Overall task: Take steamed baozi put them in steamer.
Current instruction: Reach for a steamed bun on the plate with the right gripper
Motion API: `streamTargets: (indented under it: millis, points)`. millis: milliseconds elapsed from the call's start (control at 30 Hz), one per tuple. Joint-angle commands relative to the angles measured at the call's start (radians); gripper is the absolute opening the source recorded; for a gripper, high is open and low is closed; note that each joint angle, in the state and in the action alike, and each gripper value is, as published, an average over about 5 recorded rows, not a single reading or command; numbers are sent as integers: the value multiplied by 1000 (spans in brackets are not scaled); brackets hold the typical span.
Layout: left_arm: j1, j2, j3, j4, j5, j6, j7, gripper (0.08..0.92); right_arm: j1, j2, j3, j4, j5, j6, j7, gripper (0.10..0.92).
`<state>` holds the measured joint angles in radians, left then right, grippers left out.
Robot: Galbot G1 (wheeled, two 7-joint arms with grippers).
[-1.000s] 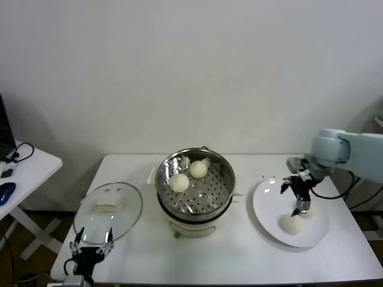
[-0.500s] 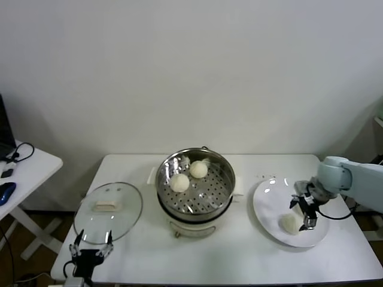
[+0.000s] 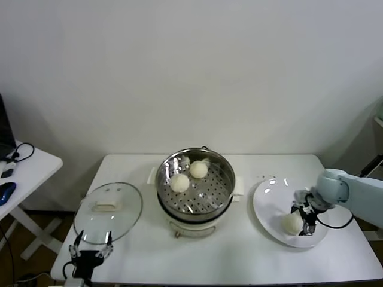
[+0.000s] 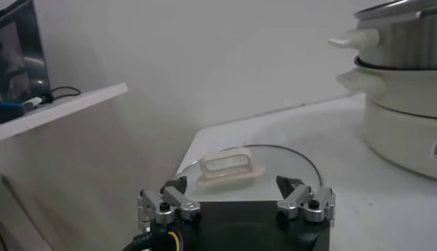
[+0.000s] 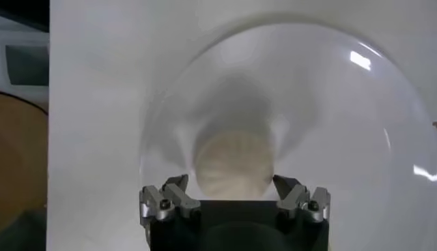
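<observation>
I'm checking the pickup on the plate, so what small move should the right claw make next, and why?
Probably close the right claw on the baozi. Its open fingers already sit either side of that bun on the white plate, and the steamer holds only two so far.

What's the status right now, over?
Right gripper open, low over plate, straddling a baozi. Two baozi in steamer. Left gripper open, parked by glass lid. Nothing blocking.
</observation>
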<state>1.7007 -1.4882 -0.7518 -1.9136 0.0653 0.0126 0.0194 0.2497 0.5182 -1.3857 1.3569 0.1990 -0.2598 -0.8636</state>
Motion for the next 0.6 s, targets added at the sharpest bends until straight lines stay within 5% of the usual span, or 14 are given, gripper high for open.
streamTargets:
  millis: [33, 600]
  points:
    - [0, 0, 0, -2, 1, 1, 0, 823, -85, 10, 90, -19, -26, -4, 21, 823]
    - [-1, -3, 2, -5, 2, 4, 0, 823, 19, -15, 37, 30, -25, 12, -12, 699]
